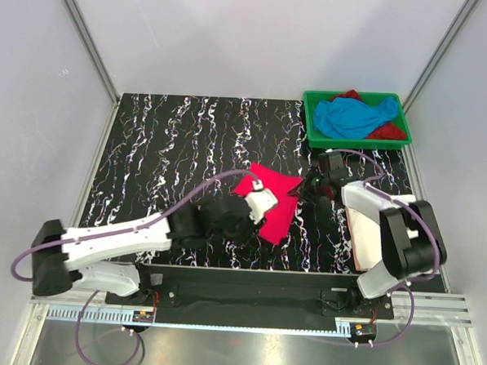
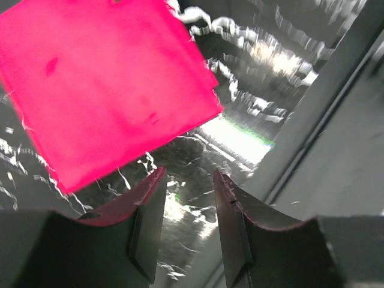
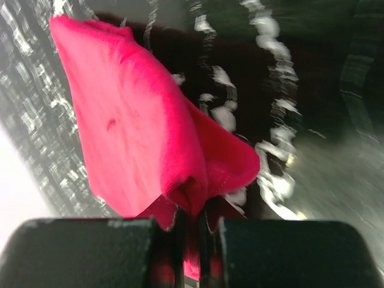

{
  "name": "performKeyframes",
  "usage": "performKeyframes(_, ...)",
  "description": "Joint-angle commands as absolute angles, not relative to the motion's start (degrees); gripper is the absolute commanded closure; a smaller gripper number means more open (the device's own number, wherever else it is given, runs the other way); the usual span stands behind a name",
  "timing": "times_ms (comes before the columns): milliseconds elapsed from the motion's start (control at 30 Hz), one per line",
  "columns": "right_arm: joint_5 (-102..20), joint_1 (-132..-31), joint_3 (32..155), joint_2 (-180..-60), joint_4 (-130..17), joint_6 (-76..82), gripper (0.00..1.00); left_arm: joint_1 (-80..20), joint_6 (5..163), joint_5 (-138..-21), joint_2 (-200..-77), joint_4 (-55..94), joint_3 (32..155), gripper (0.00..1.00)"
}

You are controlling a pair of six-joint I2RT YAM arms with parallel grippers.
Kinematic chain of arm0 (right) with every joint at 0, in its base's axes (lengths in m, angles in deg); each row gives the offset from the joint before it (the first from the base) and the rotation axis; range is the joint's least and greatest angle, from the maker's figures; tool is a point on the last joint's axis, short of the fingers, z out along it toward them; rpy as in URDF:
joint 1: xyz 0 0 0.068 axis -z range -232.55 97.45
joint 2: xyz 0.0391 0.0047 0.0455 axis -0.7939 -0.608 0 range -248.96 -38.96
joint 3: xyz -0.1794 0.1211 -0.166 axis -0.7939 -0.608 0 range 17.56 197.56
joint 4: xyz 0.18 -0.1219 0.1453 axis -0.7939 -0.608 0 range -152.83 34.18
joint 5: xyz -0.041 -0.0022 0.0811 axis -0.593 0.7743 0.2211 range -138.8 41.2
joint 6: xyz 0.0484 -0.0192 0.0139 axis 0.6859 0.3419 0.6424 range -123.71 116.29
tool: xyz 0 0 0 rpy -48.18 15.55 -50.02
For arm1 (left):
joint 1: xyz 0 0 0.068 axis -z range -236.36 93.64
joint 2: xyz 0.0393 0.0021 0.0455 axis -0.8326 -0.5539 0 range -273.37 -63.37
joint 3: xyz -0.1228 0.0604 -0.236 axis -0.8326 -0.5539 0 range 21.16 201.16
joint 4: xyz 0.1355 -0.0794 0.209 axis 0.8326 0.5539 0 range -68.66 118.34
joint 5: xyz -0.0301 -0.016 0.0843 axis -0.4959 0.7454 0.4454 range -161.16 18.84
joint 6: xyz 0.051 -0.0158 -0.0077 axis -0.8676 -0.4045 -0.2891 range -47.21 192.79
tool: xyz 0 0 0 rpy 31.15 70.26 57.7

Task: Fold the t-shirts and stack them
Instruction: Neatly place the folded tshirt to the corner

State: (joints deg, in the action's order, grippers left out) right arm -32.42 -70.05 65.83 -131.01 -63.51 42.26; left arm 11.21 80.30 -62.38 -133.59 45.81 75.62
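Two robot arms meet at a hot pink t-shirt [image 1: 281, 213] on a black marbled surface [image 1: 172, 146].
The shirt lies folded near the middle of the surface. The right gripper [image 3: 192, 222] is clamped on a bunched edge at the shirt's right side. The left gripper [image 2: 189, 180] is at its left edge, jaws apart, holding nothing. In the far right corner, a green tray [image 1: 356, 142] holds a blue t-shirt [image 1: 357, 116] and a dark red t-shirt [image 1: 387, 131].

One pink t-shirt [image 1: 279, 207], one blue t-shirt [image 1: 355, 116], one dark red t-shirt [image 1: 389, 131] and one white t-shirt [image 1: 362, 234], four in all; one green tray [image 1: 356, 143]; one left gripper [image 2: 189, 180], one right gripper [image 3: 192, 222]
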Motion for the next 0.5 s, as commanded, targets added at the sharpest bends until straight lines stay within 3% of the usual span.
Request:
performKeyframes(0, -47.88, -70.04, 67.92, -122.56, -77.61, 39.7, 1.0, 11.05, 92.11, -59.21, -123.53, 43.22, 74.69, 0.57)
performKeyframes(233, -67.5, -69.96, 70.99, -113.33, -91.76, 41.9, 1.0, 10.96, 100.38, -62.89, -111.73, 42.17, 70.12, 0.56)
performKeyframes(467, -78.15, -68.73, 79.33, -116.47, -101.34, 43.74, 1.0, 10.87, 100.39, -66.85, -105.3, 42.08, 65.9, 0.55)
